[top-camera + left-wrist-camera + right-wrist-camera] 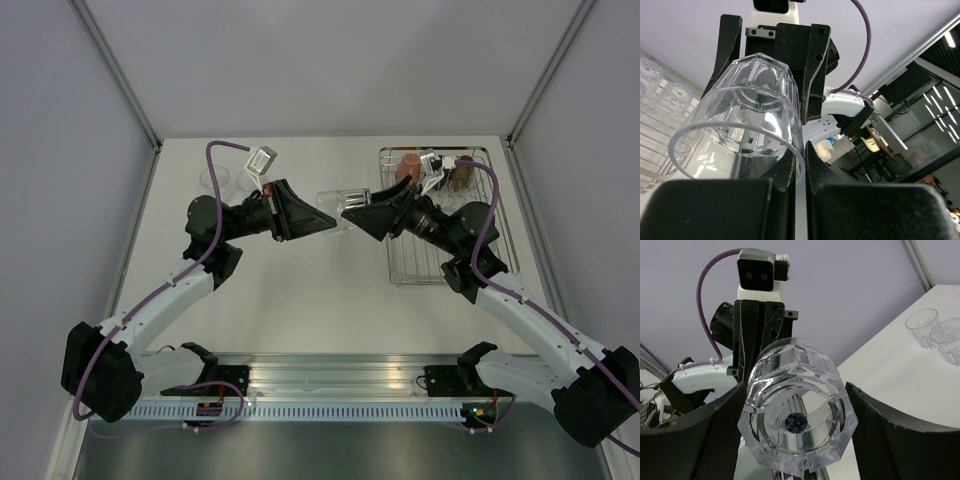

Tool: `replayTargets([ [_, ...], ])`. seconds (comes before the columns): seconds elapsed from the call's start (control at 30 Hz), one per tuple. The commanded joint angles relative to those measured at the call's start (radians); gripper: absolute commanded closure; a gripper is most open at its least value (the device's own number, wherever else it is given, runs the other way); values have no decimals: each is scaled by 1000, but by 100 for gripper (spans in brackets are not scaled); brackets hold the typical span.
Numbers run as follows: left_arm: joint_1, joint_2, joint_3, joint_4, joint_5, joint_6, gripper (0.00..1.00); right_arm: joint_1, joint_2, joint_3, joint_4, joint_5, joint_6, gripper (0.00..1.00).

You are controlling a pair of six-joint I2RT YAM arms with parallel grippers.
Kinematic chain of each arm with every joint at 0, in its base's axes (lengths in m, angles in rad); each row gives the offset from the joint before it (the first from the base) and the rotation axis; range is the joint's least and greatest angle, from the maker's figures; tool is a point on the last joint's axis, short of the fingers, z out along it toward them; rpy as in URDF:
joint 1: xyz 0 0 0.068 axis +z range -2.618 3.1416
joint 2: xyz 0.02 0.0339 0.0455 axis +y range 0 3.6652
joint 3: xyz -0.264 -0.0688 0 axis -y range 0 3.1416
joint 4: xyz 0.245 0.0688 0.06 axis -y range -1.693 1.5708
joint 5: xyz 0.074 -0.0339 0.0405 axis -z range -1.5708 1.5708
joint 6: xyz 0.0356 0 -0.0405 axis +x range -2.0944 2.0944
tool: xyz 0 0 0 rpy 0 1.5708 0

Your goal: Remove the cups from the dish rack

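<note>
White table (300,300), grey walls (330,60)

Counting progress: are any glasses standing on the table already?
Yes, the right wrist view shows two clear tumblers upright on the table.

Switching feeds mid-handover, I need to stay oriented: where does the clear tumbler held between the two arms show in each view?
Top external: tumbler at centre, lying sideways.
Left wrist: tumbler fills left-centre, open rim nearest the camera.
Right wrist: tumbler low centre, base facing the camera.
Shared landmark: the standing tumblers, seen in the top external and right wrist views.
</note>
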Motion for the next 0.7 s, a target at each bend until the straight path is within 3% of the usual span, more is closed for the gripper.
replayTargets([
  [0.0, -8, -1, 41, -5, -25, 69, 98, 6, 14, 5, 108, -4, 2, 55],
  [0.03, -10, -1, 41, -8, -26, 73, 98, 6, 14, 0, 103, -1, -3, 53],
  [0.1, -8, -6, 43, -21, -32, 96, 98, 8, 6, -1, 76, 17, -35, 35],
  [0.17, -8, -21, 57, -100, -54, 160, 98, 5, -6, 20, -45, 66, -112, 13],
  [0.23, -6, -30, 96, -268, -77, 228, 98, 5, -20, 60, -198, 131, -179, 2],
  [0.33, -6, -43, 173, -474, -162, 403, 98, 0, -63, 113, -414, 255, -295, 2],
  [0.47, -6, -4, 308, -906, -415, 640, 98, -3, -139, 181, -674, 610, -401, 2],
  [0.57, -6, 81, 419, -1087, -581, 737, 98, -3, -178, 213, -821, 811, -434, 2],
  [0.67, -6, 190, 527, -1192, -719, 805, 98, -3, -202, 226, -904, 863, -464, 2],
])
